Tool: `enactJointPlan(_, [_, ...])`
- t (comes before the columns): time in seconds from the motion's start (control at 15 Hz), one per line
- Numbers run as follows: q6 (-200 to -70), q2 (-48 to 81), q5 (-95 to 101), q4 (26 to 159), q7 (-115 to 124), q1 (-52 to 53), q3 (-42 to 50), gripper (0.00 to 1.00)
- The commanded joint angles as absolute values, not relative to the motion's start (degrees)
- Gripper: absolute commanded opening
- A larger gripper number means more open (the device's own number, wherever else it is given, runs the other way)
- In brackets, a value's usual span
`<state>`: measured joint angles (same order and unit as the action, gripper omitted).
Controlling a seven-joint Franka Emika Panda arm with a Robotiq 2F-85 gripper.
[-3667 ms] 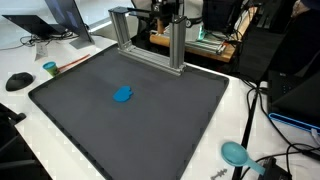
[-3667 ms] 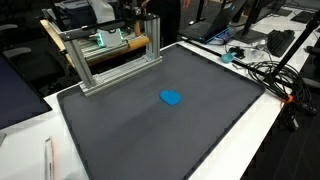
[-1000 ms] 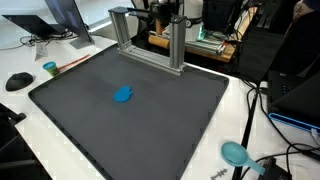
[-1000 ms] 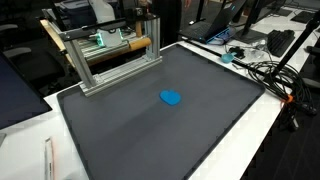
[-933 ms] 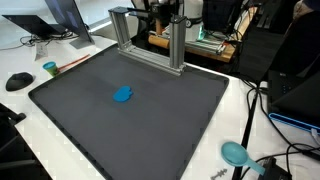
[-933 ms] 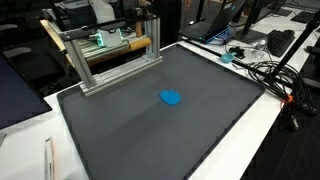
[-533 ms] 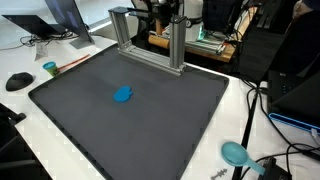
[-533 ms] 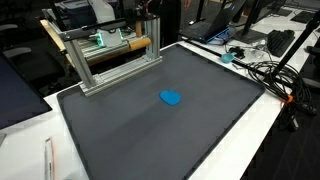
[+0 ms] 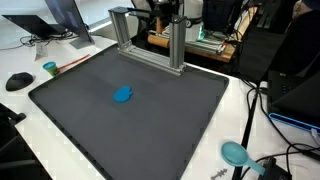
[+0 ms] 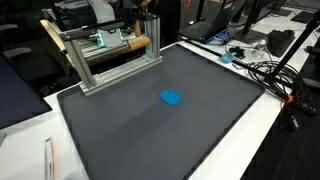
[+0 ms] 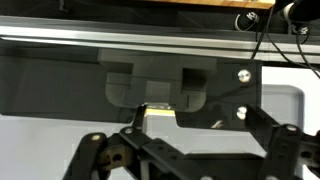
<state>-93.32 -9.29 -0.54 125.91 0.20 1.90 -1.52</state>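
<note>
A white table (image 9: 236,118) carries everything, and most of its top is covered by a big dark mat (image 9: 150,130), which shows in both exterior views (image 10: 150,135). At the far edge of the mat stands an aluminium frame (image 9: 177,45), made of upright posts with a bar across the top. In an exterior view (image 10: 154,40) it runs along the mat's edge, with dark equipment crowded behind it.

The gripper (image 11: 190,152) is at this frame. The wrist view shows only its black linkages along the bottom of the picture, spread to both sides, and a long rail of the frame (image 11: 130,45) crosses the picture above them. The fingertips are outside this picture, but the jaws are wide open, and nothing can be seen held between them. In the exterior views the gripper is hard to separate from the dark things behind the frame.

A laptop (image 9: 60,20) stands on the table beyond one corner of the mat. Near the front corner of the table lies a teal spoon (image 9: 235,152), just beside some cables. A black computer mouse (image 9: 18,81) lies on the table beside the mat. A small blue piece (image 9: 123,95) lies flat on the mat near its middle (image 10: 171,98), well apart from the frame and the gripper. A small teal cup (image 9: 50,69) stands on the table near the mouse.
</note>
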Motion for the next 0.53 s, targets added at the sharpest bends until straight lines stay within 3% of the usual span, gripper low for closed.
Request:
enactJointPlan(0.0, [-96.92,-10.09,-3.36,125.64,2.20,1.22,-0.83,1.00])
enactJointPlan(0.47, [-111.35,-9.33,-4.45,124.36,10.56,0.79,-1.09,1.00])
